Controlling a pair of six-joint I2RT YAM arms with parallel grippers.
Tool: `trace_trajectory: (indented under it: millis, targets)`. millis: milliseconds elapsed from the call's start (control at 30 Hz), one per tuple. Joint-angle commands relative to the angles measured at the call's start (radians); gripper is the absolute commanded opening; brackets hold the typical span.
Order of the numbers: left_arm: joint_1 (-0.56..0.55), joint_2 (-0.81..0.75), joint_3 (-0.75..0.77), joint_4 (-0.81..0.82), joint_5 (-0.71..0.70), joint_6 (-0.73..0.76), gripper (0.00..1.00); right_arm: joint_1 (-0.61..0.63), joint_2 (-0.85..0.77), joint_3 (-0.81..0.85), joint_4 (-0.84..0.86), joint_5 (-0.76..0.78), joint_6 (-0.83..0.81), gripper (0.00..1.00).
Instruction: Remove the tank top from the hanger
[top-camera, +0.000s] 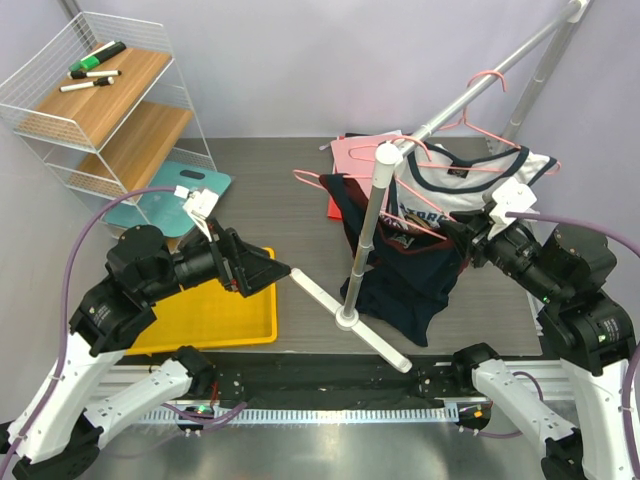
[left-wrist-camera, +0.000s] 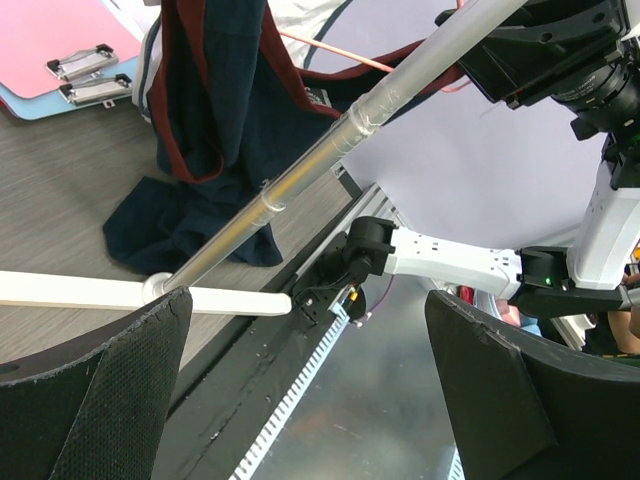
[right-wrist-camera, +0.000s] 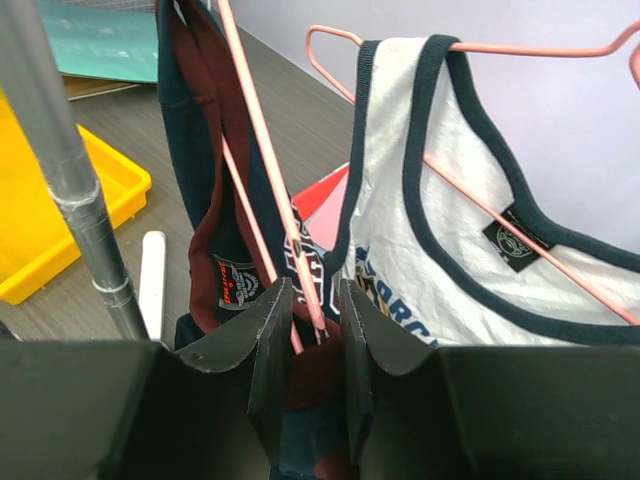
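A navy tank top (top-camera: 405, 275) with maroon trim hangs from a pink hanger (top-camera: 330, 183) on the rack's rail. In the right wrist view its maroon-lined shoulder (right-wrist-camera: 215, 220) and the hanger's wire (right-wrist-camera: 262, 160) run down between my fingers. My right gripper (right-wrist-camera: 312, 290) has its jaws narrowed around that shoulder and wire, with a slim gap still on each side of the wire. In the top view that gripper (top-camera: 462, 238) sits at the garment's right shoulder. My left gripper (top-camera: 275, 272) is wide open and holds nothing, left of the rack's base (left-wrist-camera: 150, 292).
A white tank top (top-camera: 470, 175) on another pink hanger hangs just right of the navy one. The rack's upright pole (top-camera: 368, 240) stands between the arms. A yellow tray (top-camera: 215, 320) lies front left, a wire shelf (top-camera: 100, 90) back left, and pink clipboards (top-camera: 360, 150) lie behind.
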Motion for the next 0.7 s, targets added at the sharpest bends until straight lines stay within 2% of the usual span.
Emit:
trace_trajectory:
  millis: [0,233,500,533,667]
  targets:
    - [0.005,0.005,0.049,-0.013,0.034,0.025,0.98,-0.004,-0.008,-0.018,0.046,-0.043,-0.022,0.32]
    - [0.005,0.017,0.071,-0.01,0.046,0.018,0.98,-0.004,0.002,-0.029,0.063,-0.027,-0.027,0.29]
    - [0.005,0.059,0.145,0.04,0.117,-0.012,0.96,-0.004,0.003,-0.022,0.123,-0.06,-0.025,0.09]
    - [0.005,0.057,0.145,0.043,0.118,-0.012,0.96,-0.004,0.003,-0.021,0.13,-0.061,-0.022,0.04]
    - [0.005,0.059,0.138,0.04,0.114,-0.014,0.96,-0.004,-0.017,-0.031,0.182,-0.067,-0.007,0.01]
